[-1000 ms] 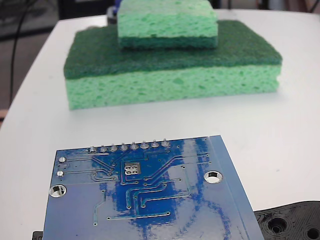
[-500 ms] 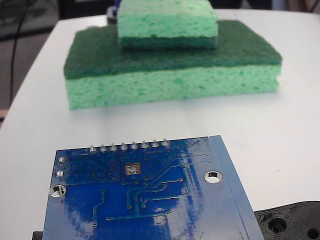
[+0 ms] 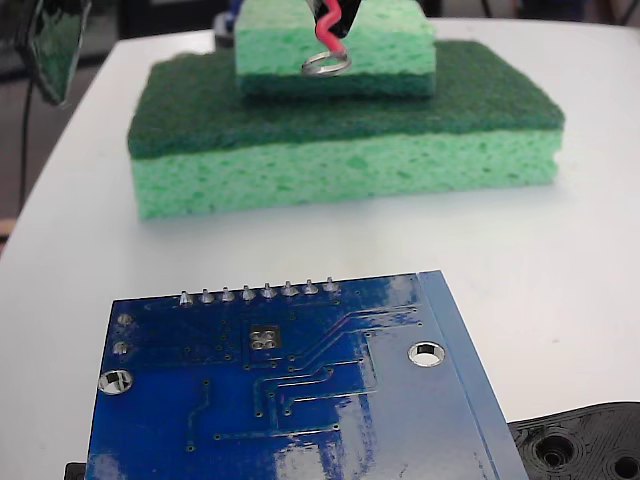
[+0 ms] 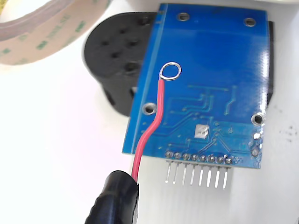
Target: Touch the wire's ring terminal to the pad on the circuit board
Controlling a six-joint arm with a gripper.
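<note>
In the fixed view the wire (image 3: 325,32) comes down from the top edge, pink-red, and ends in the ring (image 3: 326,65), which hangs in the air in front of the small upper sponge (image 3: 390,45). That sponge lies on a larger sponge (image 3: 340,150) with a dark green top, and both sit on the white counter (image 3: 560,270). The board (image 3: 290,390) lies in the foreground, glossy blue, with a row of silver solder points along its far edge and two ringed holes; the ring is well above it and does not touch it. A black plastic part (image 3: 580,440) with holes shows at the lower right corner, just beside the board.

In the wrist view the hand (image 4: 116,198) shows only as a dark blurred shape at the bottom, with the wire rising out of it; I cannot tell whether its fingers are together or apart. The wire curves up across the board's left side, and the ring appears over the blue surface near the left edge, above one ringed hole. A small silvery square pad (image 4: 201,132) sits near the pin row, below the ring and a little to its right. A tape roll (image 4: 42,28) lies at the upper left.
</note>
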